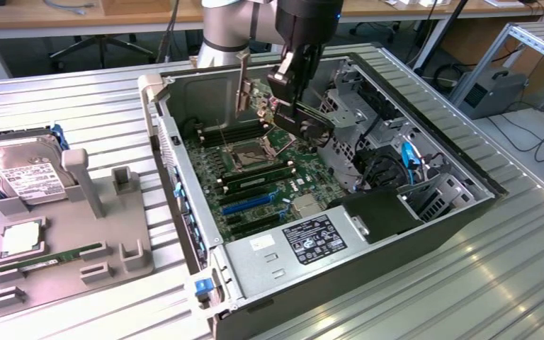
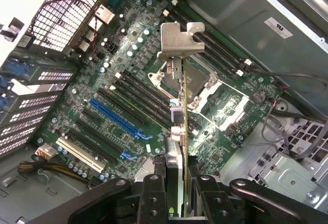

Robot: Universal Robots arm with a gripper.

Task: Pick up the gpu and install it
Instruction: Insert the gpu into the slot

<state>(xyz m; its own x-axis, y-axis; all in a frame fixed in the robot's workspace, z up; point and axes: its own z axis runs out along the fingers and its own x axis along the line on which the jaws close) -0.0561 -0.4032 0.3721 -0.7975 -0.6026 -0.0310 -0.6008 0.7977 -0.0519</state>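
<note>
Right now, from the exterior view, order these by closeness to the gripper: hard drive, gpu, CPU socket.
1. gpu, clamped in the gripper.
2. CPU socket, just below it.
3. hard drive, far off at the exterior view's left.

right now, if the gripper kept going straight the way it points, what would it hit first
The gripper holds the gpu edge-on, pointing into the open case. Straight on, the card's silver bracket would likely reach the motherboard first, near the CPU socket; depth is hard to judge.
</note>
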